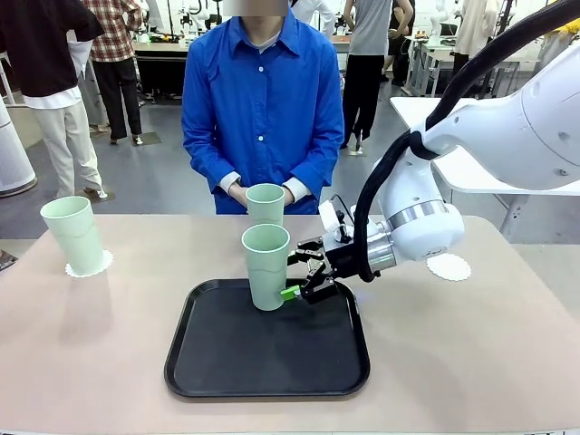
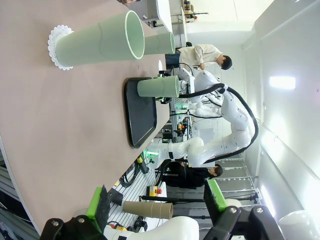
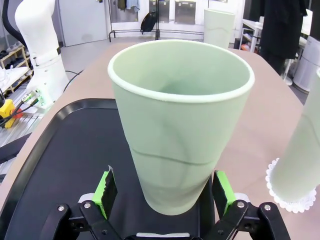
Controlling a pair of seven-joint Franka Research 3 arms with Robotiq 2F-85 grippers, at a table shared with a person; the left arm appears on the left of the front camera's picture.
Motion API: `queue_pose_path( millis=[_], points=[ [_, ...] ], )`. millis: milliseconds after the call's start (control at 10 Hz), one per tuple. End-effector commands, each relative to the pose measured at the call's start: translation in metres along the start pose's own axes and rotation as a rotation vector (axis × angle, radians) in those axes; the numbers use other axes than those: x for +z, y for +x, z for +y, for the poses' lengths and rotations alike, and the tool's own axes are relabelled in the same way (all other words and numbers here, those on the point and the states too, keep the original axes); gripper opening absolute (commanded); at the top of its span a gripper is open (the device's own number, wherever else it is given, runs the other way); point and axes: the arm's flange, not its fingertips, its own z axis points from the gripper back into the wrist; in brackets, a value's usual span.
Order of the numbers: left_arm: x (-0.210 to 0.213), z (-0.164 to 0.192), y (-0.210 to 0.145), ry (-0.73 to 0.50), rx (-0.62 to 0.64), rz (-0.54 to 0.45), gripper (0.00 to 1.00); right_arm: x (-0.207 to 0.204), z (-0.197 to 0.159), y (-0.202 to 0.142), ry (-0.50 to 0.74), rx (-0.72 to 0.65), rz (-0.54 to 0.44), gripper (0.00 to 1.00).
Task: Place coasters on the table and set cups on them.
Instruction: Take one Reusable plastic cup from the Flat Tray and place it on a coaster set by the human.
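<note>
One cup (image 1: pixel 76 236) already stands on a coaster (image 1: pixel 101 265) near the worktop's (image 1: pixel 471 362) left edge, so the step in hand is, as I judge it, picking up the second cup (image 1: pixel 265 265) from the black tray (image 1: pixel 272 376) at the middle of the worktop, close to the robot's edge. That cup stands upright in the far part of the tray. The right pincer (image 1: pixel 304 292) is level with its lower half, jaws spread wide to either side of it; in the right wrist view the green pads (image 3: pixel 106 192) flank the base of the cup with a gap on each side, so nothing is held yet. A third cup (image 1: pixel 265 203) stands at the far edge on its own coaster (image 3: pixel 290 197), just in front of the person's hands (image 1: pixel 240 192). A bare coaster (image 1: pixel 449 266) lies toward the right edge, behind the right arm, and looks like the likely target.

The left pincer (image 2: pixel 160 212) is wide open and holds nothing, well back from the cups.

Next the right pincer must close squarely on the tray cup without crushing or tipping the thin plastic, lift it clear of the tray rim, and set it down centred on the bare coaster.
</note>
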Motion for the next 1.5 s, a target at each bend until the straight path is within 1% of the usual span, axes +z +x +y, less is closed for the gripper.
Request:
queue_pose_path(
  millis=[0,800,1200,1300,1400],
  points=[
    [-0.001,-0.001,-0.002,0.010,0.004,-0.009,1.00,-0.011,-0.004,0.001,-0.041,0.029,-0.016,1.00],
    [-0.001,-0.001,-0.002,0.010,0.004,-0.009,1.00,-0.027,-0.015,0.007,-0.029,0.029,-0.037,1.00],
    [-0.001,-0.001,-0.002,0.010,0.004,-0.009,1.00,-0.032,-0.015,0.012,0.003,0.033,-0.087,1.00],
    [-0.001,-0.001,-0.002,0.010,0.004,-0.009,1.00,-0.032,-0.014,0.011,0.032,0.041,-0.107,0.93],
    [-0.001,-0.001,-0.002,0.010,0.004,-0.009,1.00,-0.032,-0.015,0.011,0.042,0.045,-0.107,0.45]
  ],
)
